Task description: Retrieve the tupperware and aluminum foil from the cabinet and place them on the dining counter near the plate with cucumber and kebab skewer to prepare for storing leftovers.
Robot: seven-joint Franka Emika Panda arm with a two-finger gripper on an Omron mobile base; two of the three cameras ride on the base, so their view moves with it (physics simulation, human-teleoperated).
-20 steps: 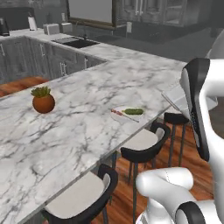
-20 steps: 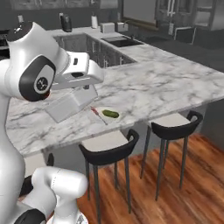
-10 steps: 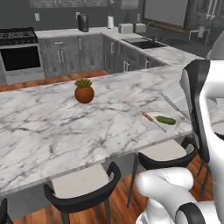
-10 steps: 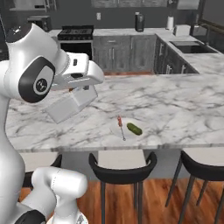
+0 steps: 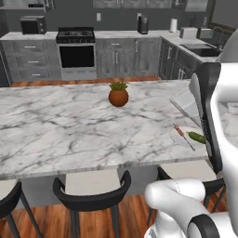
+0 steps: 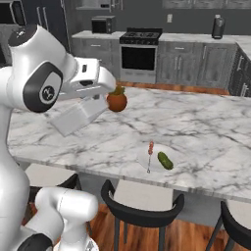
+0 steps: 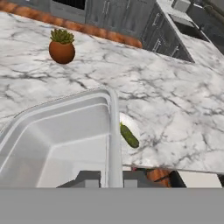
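My gripper (image 7: 111, 178) is shut on the rim of the clear greyish tupperware (image 7: 57, 140), which it holds tilted above the dining counter (image 6: 206, 122). In the right base view the tupperware (image 6: 78, 115) hangs under the hand, left of the white plate (image 6: 156, 165). The plate carries the dark-green cucumber (image 6: 165, 160) and the kebab skewer (image 6: 150, 156). The hand view has the cucumber (image 7: 129, 135) just right of the tupperware's rim. From the left base, the tupperware (image 5: 183, 104) is partly behind my arm, above the plate (image 5: 185, 131) and cucumber (image 5: 196, 137). The aluminum foil and the cabinet are out of view.
A potted plant (image 6: 116, 100) in a brown pot stands mid-counter, beyond the tupperware. Dark stools (image 6: 142, 201) line the counter's near edge below the plate. A stove (image 5: 76, 51) and grey drawer units run along the back wall, with a sink counter (image 5: 200, 46) at the right.
The whole scene has swung as the base drove along the island; the stove wall now faces the cameras. The tupperware stays in the shut gripper, and the plate now sits nearer.
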